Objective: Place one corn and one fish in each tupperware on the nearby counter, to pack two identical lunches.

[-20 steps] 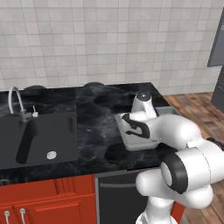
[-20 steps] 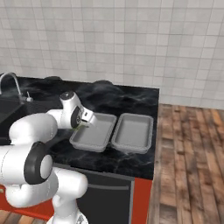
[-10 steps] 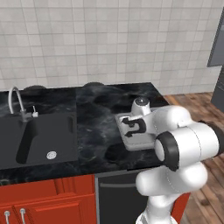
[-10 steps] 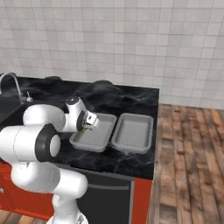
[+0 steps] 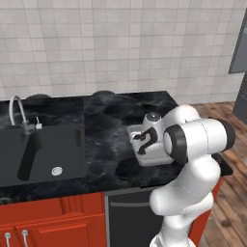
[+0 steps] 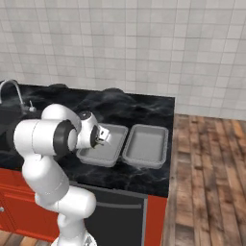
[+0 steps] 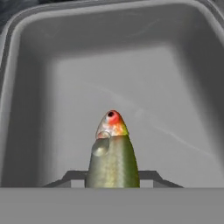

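The fish (image 7: 113,157) sits between the gripper's (image 7: 113,179) fingers, pinched at its rear so the head juts out ahead of the hand. It is the pale olive one, with a red-orange snout and a dark eye. Its long axis runs along the gripper's approach line, head leading toward the floor of the tray (image 7: 26,87) directly in front of the tips. Judging by the hand view, the fish hangs above the middle of the tray floor, apart from all four walls; whether the snout touches the floor I cannot tell.

That hold makes sense for a drop: with the fish centred and pointing into the tray, opening the jaws should leave it inside the rim.

In the right base view the gripper (image 6: 102,138) hovers over the nearer tray (image 6: 115,144), and the second tray (image 6: 146,146) lies just beside it, on the far side from the arm. Both trays rest on the counter (image 6: 144,108). Beyond the arm, well apart from the gripper (image 5: 144,140), is the sink (image 5: 43,149).
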